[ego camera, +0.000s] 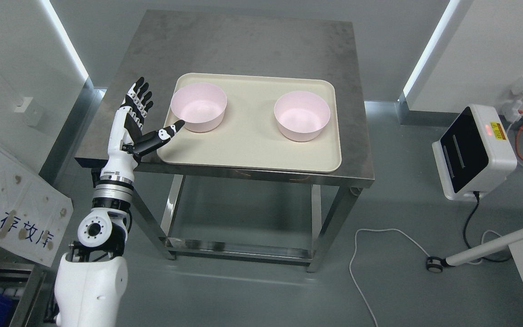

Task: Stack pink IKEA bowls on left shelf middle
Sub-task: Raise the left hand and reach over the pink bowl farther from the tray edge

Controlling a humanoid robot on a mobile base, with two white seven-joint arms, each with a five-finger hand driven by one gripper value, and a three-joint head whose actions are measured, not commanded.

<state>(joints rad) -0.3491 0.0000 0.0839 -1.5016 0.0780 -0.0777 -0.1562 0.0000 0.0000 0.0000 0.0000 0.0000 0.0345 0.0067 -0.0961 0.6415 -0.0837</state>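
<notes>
A square, brushed-steel worktop (243, 50) on metal legs stands on a smooth grey floor (252, 295), seen from above. Its surface is dull and smudged. On it lies a flat, cream-coloured plastic tray (248, 145) with rounded corners and a low raised rim, filling most of the near half of the worktop. Two round pink bowls sit upright on the tray, well apart: the left bowl (199, 106) near the tray's far left corner, the right bowl (302, 115) towards its right side. Both are smooth, matte and hollow, with nothing visible inside. The white, jointed left arm (107, 200) rises from the lower left; its robot hand (140, 119), with black fingers, is spread wide and holds nothing, the thumb (164, 134) reaching over the tray's left edge just beside the left bowl. At the right, a white box with a dark screen (472, 152) sits on the floor, its cable partly cut off
</notes>
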